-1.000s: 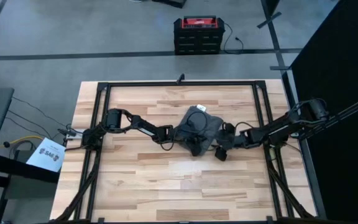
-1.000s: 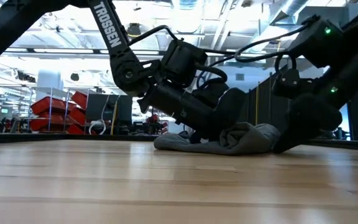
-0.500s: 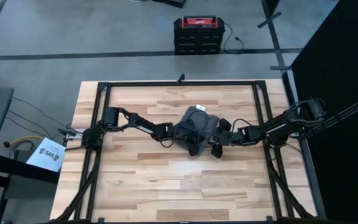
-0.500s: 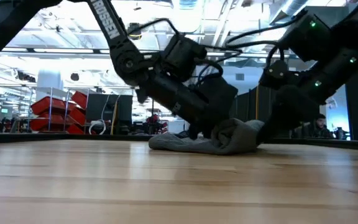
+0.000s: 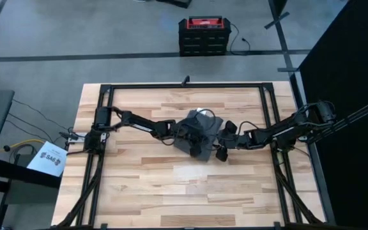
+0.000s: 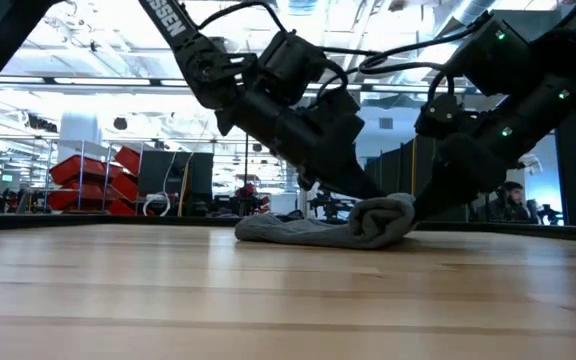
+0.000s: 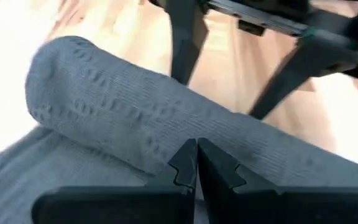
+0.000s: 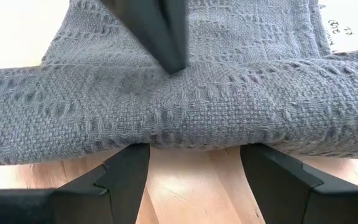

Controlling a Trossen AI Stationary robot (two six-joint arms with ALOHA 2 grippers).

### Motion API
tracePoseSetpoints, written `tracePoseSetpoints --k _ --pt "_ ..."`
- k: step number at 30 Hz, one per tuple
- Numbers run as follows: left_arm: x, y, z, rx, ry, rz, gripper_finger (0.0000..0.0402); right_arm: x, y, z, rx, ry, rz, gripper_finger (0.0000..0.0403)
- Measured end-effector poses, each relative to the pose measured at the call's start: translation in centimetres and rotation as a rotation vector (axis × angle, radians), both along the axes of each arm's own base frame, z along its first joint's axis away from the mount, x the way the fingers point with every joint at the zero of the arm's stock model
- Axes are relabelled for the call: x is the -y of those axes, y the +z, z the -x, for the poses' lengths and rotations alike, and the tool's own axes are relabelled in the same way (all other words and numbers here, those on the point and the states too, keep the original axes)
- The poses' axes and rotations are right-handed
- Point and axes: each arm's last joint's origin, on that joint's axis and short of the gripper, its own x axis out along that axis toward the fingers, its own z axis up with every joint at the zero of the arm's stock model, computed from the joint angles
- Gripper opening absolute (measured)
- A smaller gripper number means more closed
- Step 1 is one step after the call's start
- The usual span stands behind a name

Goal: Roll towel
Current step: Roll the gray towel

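Note:
The dark grey towel (image 5: 200, 130) lies mid-table. Its right part is wound into a roll (image 6: 380, 220), and its flat part (image 6: 280, 230) lies spread on the wood toward the left, with a white tag (image 8: 329, 26) at the edge. My left gripper (image 7: 196, 163) comes down from the left, shut, at the roll's side facing the flat part. My right gripper (image 8: 194, 167) is open, low on the table at the roll's opposite side (image 5: 221, 151). My left gripper presses its shut fingertips (image 8: 169, 59) on the roll's upper side (image 7: 166, 134), near the middle of its length. It slants down from the table's left. The roll lies on the table. My right gripper sets both open fingertips (image 8: 132, 163) against the roll's lower side (image 8: 194, 140) at table level, slanting down from the table's right. The fingers stand apart along the roll, near its middle.
A black frame (image 5: 184, 85) runs round the tabletop. A red and black box (image 5: 202, 35) stands on the floor beyond the far edge. Bare wood (image 5: 190, 191) stretches across the near half of the table.
Both grippers have gone toward the table's left with the roll between them. The left arm has risen and tipped steeper. The roll has turned over onto the flat part, which is now shorter.

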Motion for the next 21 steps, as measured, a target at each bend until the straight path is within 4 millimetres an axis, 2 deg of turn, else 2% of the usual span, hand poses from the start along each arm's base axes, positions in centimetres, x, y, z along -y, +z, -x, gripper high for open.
tracePoseSetpoints --k 7,13,21 --pt "-0.9 -1.1 -0.1 -0.015 -0.006 -0.046 0.0000 0.0 0.0 0.0 0.002 0.001 0.000 0.0240" --pt "-0.9 -3.8 -0.8 -0.022 -0.031 -0.044 0.0000 0.0 0.2 -0.1 0.006 0.009 0.001 0.0240" --pt "-1.0 -3.8 -0.7 -0.038 -0.039 -0.056 0.0000 0.9 0.7 -0.8 0.008 0.020 0.041 0.0240"
